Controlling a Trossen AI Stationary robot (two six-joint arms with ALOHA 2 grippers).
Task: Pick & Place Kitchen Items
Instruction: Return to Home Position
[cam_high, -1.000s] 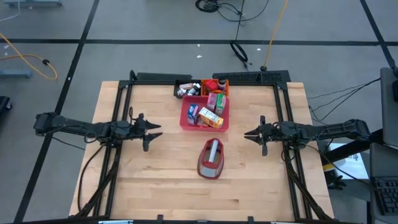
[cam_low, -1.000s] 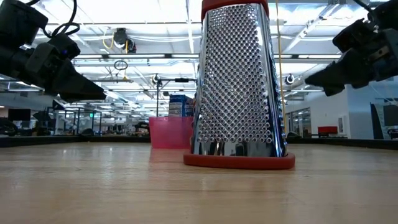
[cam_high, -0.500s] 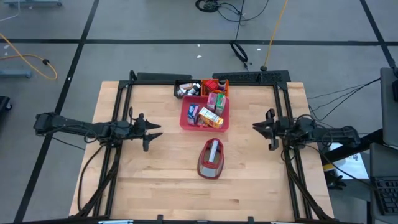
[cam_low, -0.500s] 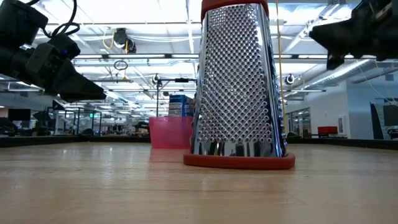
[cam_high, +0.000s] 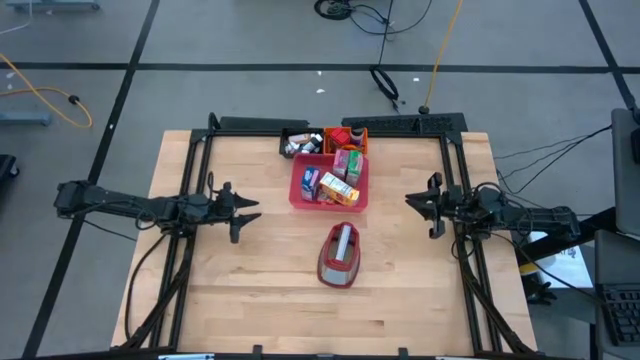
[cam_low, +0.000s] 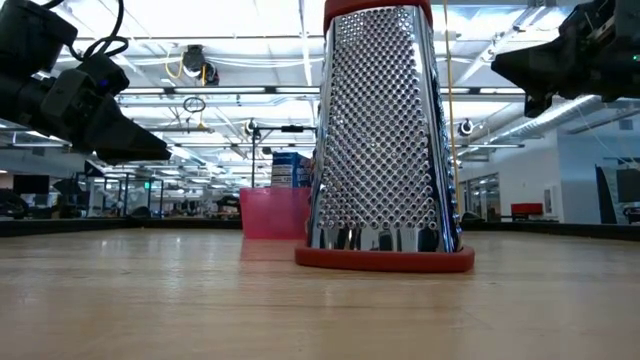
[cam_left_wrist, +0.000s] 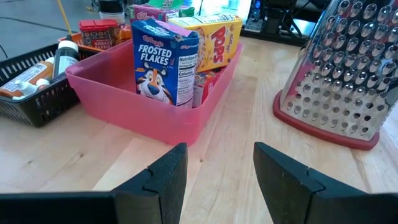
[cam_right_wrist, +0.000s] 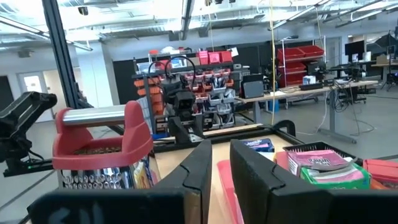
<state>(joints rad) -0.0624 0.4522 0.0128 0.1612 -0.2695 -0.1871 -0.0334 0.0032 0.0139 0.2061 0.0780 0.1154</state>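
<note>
Several small cartons (cam_high: 335, 180) stand upright in a square pinkish-red tray (cam_high: 296, 195) at the table's far middle; the left wrist view shows a blue Frosted Flakes carton (cam_left_wrist: 163, 62) and a yellow Pops carton (cam_left_wrist: 211, 40) among them. Tiny white bottles lie in a black basket (cam_high: 298, 143) behind the tray. My left gripper (cam_high: 255, 208) hovers open left of the tray, with nothing between its fingers (cam_left_wrist: 168, 177). My right gripper (cam_high: 410, 200) hangs raised at the table's right side, its fingers (cam_right_wrist: 199, 165) almost together and empty.
A metal grater with a red base and handle (cam_high: 340, 255) stands upright near the table's middle, in front of the tray. An orange basket (cam_high: 355, 135) with a red container and a dark-lidded jar sits behind the tray. A black frame (cam_high: 200, 170) runs around the tabletop. Bare wood lies near the front edge.
My right gripper has drawn back toward the table's right edge and risen, its fingers tipping upward from a slight downward slant. My left gripper and all the items have stayed where they were.
</note>
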